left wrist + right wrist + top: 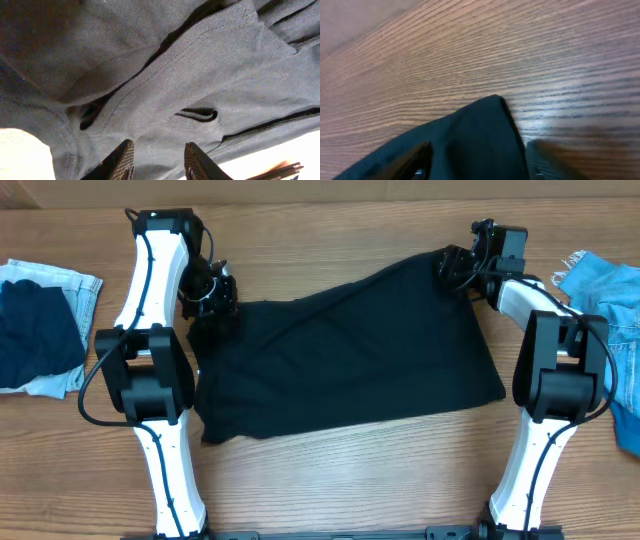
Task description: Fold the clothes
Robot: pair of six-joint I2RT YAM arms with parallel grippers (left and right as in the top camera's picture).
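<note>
Left gripper point(159, 159) reaches forward, tilted down, jaws narrowly parted; right gripper point(477, 161) stretches forward and low, jaws wider apart.

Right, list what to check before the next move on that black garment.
1. Black garment spread flat on the table: ok, apart from some bunching at its back left corner.
2. Right gripper straddling the back right corner: ok.
3. Right fingers closed on that corner: not ok, they stand apart.
4. Left gripper at the back left corner: ok.
5. Left gripper actually pinching cloth: cannot tell.
6. Pale denim piece and bright blue denim garment apart from the black garment: ok.
</note>
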